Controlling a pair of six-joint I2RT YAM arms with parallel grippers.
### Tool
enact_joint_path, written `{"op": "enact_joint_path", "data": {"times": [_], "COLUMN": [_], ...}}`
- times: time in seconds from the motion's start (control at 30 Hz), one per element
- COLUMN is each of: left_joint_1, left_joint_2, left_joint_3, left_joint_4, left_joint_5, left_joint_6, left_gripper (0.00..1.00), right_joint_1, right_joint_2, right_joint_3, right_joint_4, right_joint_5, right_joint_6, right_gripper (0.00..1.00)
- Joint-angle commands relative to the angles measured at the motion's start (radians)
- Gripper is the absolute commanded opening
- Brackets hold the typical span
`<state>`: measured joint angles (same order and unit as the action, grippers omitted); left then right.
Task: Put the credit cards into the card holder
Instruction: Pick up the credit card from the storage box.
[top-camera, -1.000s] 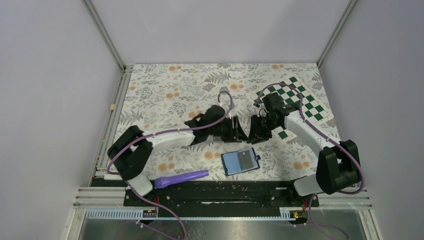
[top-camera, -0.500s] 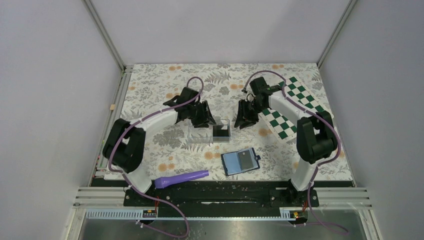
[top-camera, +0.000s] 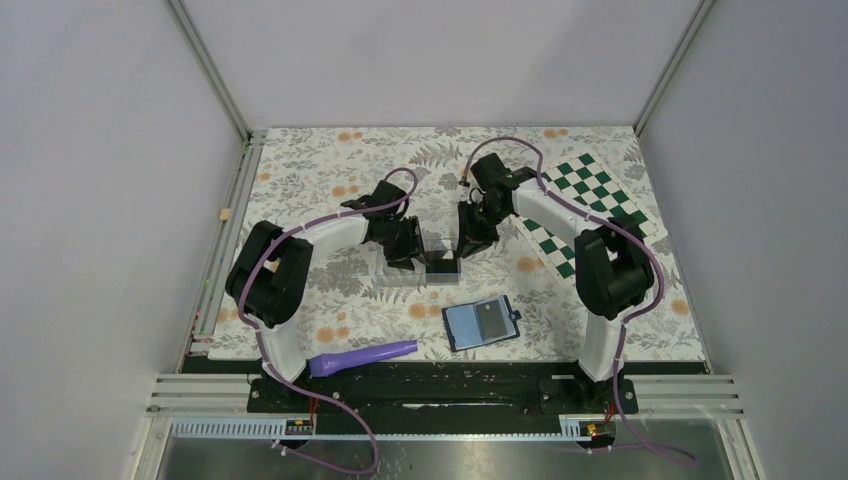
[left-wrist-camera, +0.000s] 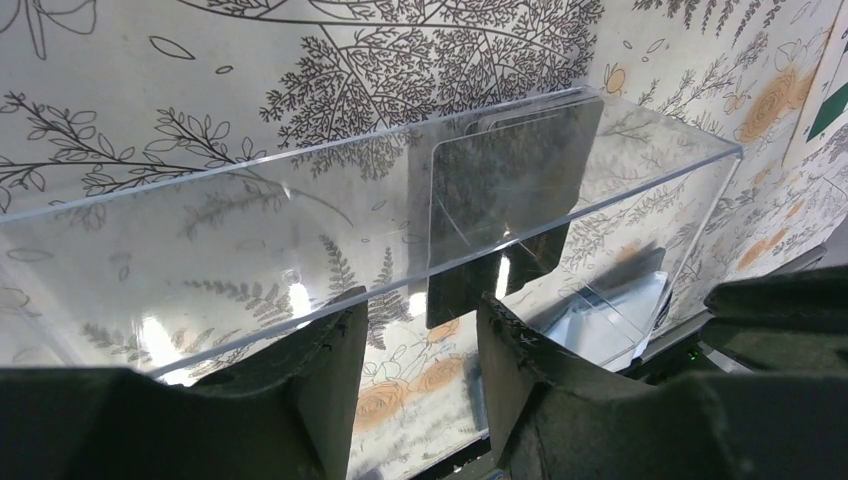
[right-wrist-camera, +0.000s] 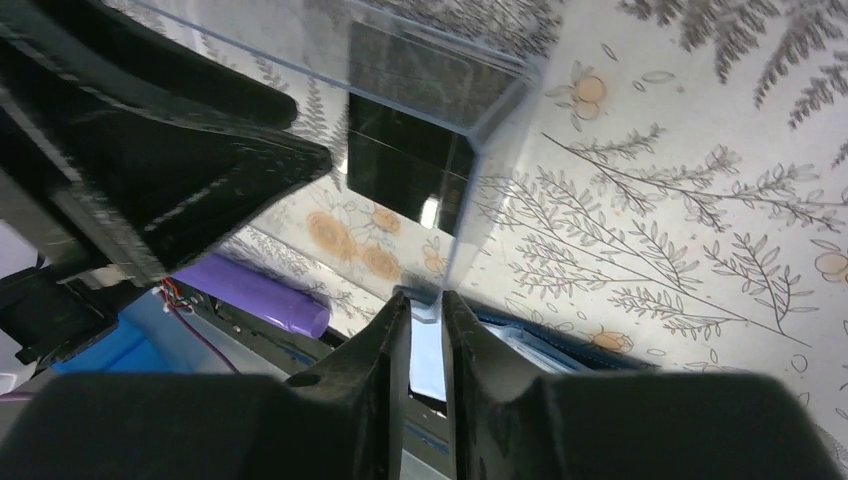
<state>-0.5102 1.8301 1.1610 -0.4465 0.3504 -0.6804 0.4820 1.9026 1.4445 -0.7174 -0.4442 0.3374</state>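
Dark credit cards (top-camera: 442, 266) stand on edge in the right end of a clear plastic box (top-camera: 395, 272) at mid-table. The left wrist view shows the cards (left-wrist-camera: 505, 170) through the box wall (left-wrist-camera: 250, 230). My left gripper (top-camera: 408, 255) is at the box's back left. Its jaws (left-wrist-camera: 420, 310) are open, with tablecloth showing between them. My right gripper (top-camera: 468, 245) is at the box's right end, where its narrow jaws (right-wrist-camera: 427, 298) are closing on the clear end wall (right-wrist-camera: 495, 170) beside the cards (right-wrist-camera: 410, 170). The navy card holder (top-camera: 482, 323) lies open nearer the arm bases, with a greyish rectangle on its inside.
A purple flashlight (top-camera: 362, 356) lies at the near edge of the floral cloth, left of the card holder. A green-and-white checkerboard (top-camera: 590, 200) lies at the back right under the right arm. A metal frame borders the table.
A second ago both grippers met over mid-table. Half a second ago the left was over the box, which rested on the cloth, and the right was off its right end. The right has since closed in on the box.
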Motion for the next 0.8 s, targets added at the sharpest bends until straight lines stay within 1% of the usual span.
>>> {"op": "enact_joint_path", "data": {"times": [0.0, 0.1, 0.27, 0.4, 0.57, 0.77], "left_joint_1": [0.001, 0.004, 0.007, 0.007, 0.007, 0.006], "left_joint_2": [-0.008, -0.020, -0.017, -0.002, 0.015, 0.034], "left_joint_3": [0.027, 0.010, -0.010, -0.010, -0.006, -0.003], "left_joint_4": [0.031, 0.058, 0.115, 0.129, 0.128, 0.128], "left_joint_5": [-0.014, -0.001, 0.044, 0.055, 0.050, 0.051], "left_joint_6": [0.011, -0.007, -0.047, -0.059, -0.065, -0.078], "left_gripper": [0.44, 0.44, 0.44, 0.44, 0.43, 0.42], "right_joint_1": [0.052, 0.076, 0.110, 0.131, 0.158, 0.188], "right_joint_2": [-0.041, 0.008, 0.095, 0.135, 0.147, 0.184], "right_joint_3": [0.099, 0.149, 0.188, 0.193, 0.154, 0.150], "right_joint_4": [-0.052, -0.083, -0.103, -0.117, -0.080, -0.081], "right_joint_5": [0.102, 0.133, 0.228, 0.321, 0.396, 0.426], "right_joint_6": [-0.040, -0.048, -0.030, -0.007, 0.029, 0.069], "right_gripper": [0.20, 0.11, 0.00, 0.00, 0.00, 0.00]}}
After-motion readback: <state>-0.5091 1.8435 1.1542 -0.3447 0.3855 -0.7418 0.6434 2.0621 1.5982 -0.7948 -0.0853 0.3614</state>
